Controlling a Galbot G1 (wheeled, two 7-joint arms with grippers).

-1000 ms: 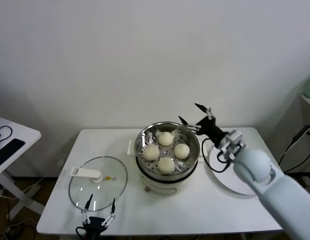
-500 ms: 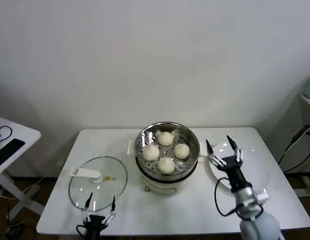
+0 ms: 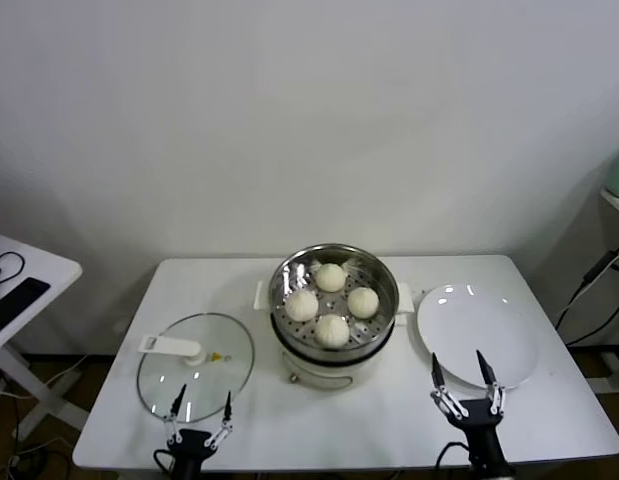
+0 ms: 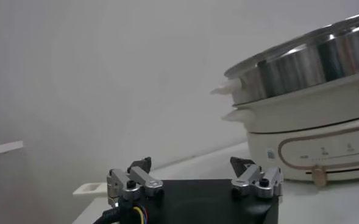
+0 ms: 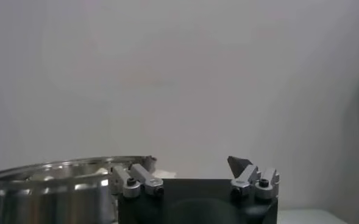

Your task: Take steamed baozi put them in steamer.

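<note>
Baozi (image 3: 332,329), all four, sit in the steamer (image 3: 334,258) mid-table toward the far edge, so I'd call the loading done; the white plate (image 3: 479,334) by the right edge is bare and the glass lid (image 3: 196,368) lies near the front-left corner. Buns look smooth, domed, cream-white, resting apart on the perforated floor; my right gripper (image 3: 466,376) hovers at the front edge below the plate, fingers spread and empty; my left gripper (image 3: 201,409) waits at the front edge by the lid, spread too.

Steamer (image 3: 334,272) glossy steel on smooth cream plastic base; baozi (image 3: 332,329) matt, smooth; lid (image 3: 196,366) clear glass
</note>
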